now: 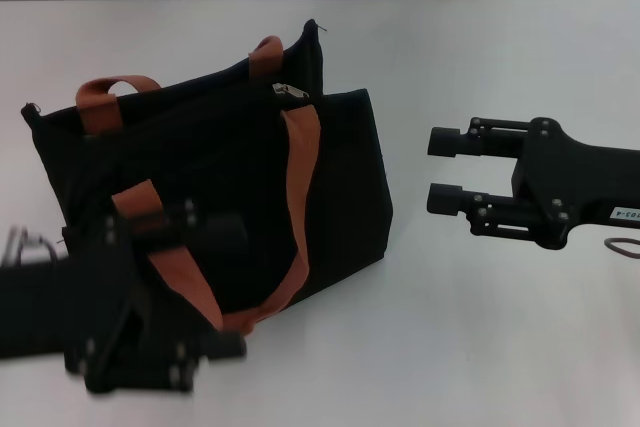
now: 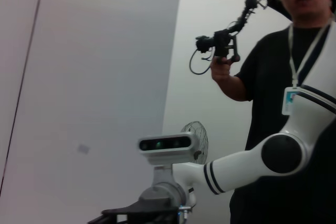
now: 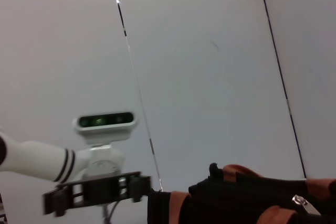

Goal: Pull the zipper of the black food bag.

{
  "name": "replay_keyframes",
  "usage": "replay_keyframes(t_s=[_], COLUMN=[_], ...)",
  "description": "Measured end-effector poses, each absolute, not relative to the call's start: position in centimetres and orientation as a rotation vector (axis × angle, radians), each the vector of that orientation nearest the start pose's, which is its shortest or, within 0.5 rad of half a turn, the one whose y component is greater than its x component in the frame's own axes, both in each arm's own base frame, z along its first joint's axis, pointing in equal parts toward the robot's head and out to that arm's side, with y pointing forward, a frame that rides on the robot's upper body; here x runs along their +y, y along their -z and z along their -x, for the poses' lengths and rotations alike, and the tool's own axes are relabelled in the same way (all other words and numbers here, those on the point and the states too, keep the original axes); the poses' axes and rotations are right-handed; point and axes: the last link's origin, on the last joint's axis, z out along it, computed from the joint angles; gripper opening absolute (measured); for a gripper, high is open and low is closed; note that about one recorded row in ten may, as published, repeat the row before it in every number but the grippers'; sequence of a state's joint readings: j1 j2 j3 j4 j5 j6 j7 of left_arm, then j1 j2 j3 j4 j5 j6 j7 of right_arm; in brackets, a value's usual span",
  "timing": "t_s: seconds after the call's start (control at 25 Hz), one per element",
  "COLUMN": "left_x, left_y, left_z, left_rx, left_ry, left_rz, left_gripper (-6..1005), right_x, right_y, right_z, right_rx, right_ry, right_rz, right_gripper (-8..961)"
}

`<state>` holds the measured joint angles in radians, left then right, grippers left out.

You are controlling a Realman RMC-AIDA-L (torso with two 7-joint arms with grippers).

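Head view. Bag (image 1: 230, 187): black, boxy, upright on white table (image 1: 480, 327), two orange straps (image 1: 300, 197) draped over front. Zipper (image 1: 287, 91): silver slider at top edge, near the raised far corner. Right gripper (image 1: 445, 169): level, well apart from bag on its right side, fingers spread, grasping nothing, pointed toward bag. Left gripper (image 1: 215, 287): low at near left, in front of bag's lower face; fingers apart, nothing visibly held, though outline blurred.

Left wrist view. Aimed away from table: wall, right wrist camera (image 2: 169, 143), white arm (image 2: 252, 163), bystander (image 2: 294, 77) with handheld rig. No bag, no zipper, no own fingers shown.

Right wrist view. Bag top (image 3: 241, 195) across lower edge, orange strap ends beside it; zipper tab (image 3: 303, 202) a small silver glint at the far end. Left gripper (image 3: 100, 192) seen farther off, beside bag. Left wrist camera (image 3: 105, 121) above gripper.

Step in hand, judged: approach, nothing yet grasped. Advised: right gripper raised to zipper height, closed on flat tab only, clear of straps; pull kept along track line; bag steadied by left gripper against tipping or sliding.
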<state>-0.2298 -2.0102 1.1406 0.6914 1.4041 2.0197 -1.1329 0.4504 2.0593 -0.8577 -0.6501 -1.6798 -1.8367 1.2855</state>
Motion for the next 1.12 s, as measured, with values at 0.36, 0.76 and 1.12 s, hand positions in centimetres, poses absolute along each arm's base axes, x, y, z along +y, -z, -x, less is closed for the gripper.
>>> replay_keyframes(t_s=[0.36,0.76,1.12], left_x=[17.8,19.2,24.1], left_y=[0.9,1.6,0.0], left_z=[27.6,30.7,30.1], left_rx=[-0.209,-0.299,-0.225], left_ry=[1.358,1.087,0.957], left_rz=[2.807,2.803,2.803], left_gripper=[813,813,813], right_x=[28.6,25.0,24.9], right_y=[-0.8,2.5,4.0], right_z=[-23.5,-25.6,-26.4], right_rx=[0.376,0.302,0.317], right_ry=[-1.096,-1.021,-0.973], right_rz=[2.869,3.002,2.982], right_gripper=[622,621,623])
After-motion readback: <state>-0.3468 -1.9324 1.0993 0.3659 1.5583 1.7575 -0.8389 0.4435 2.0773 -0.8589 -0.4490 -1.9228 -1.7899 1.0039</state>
